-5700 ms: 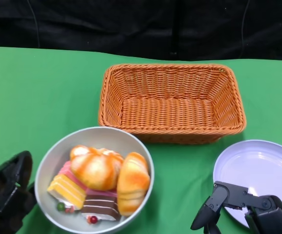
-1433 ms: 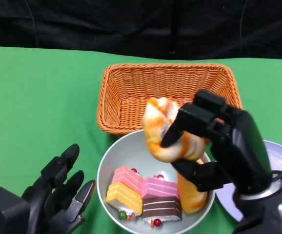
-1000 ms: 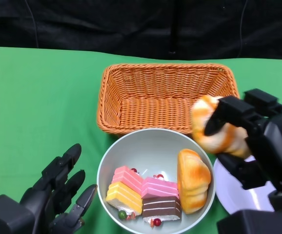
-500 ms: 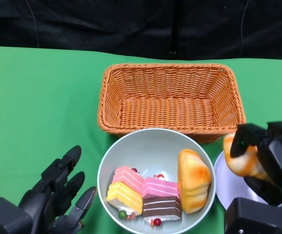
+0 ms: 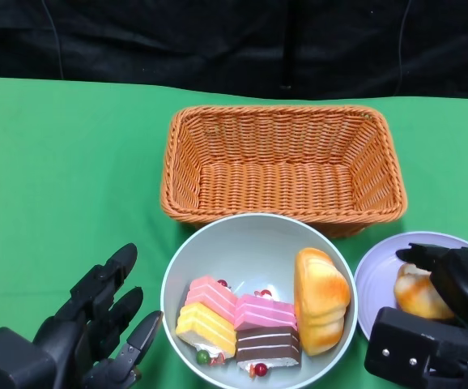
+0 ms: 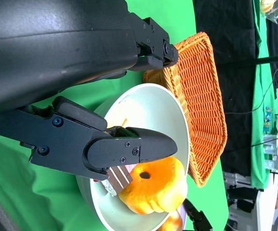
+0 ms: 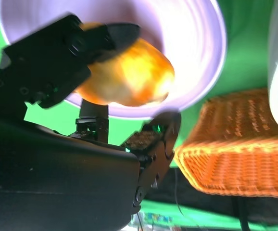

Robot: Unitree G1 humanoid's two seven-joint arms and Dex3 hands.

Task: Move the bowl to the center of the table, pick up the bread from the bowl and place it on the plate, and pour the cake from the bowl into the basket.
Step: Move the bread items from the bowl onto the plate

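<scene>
The grey bowl (image 5: 218, 247) stands in front of the basket, holding a long bread loaf (image 5: 321, 300) and several cake slices (image 5: 238, 320). My right hand (image 5: 453, 304) is low over the lilac plate (image 5: 377, 275) at the right and is releasing a round bread (image 5: 417, 293), which sits on or just above the plate. In the right wrist view the round bread (image 7: 129, 74) lies under my fingers (image 7: 105, 33) against the plate (image 7: 196, 53). My left hand (image 5: 92, 328) is open, fingers spread, just left of the bowl; in its wrist view the fingers (image 6: 124, 149) reach over the bowl (image 6: 153, 115).
An empty orange wicker basket (image 5: 282, 166) stands directly behind the bowl. Green cloth (image 5: 64, 178) covers the table, with a black backdrop at the far edge. The plate nearly touches the bowl's right side.
My right hand has carried the round bread from above the bowl rightward and down onto the plate. The bowl earlier moved from the left to the middle. The left hand has also moved.
</scene>
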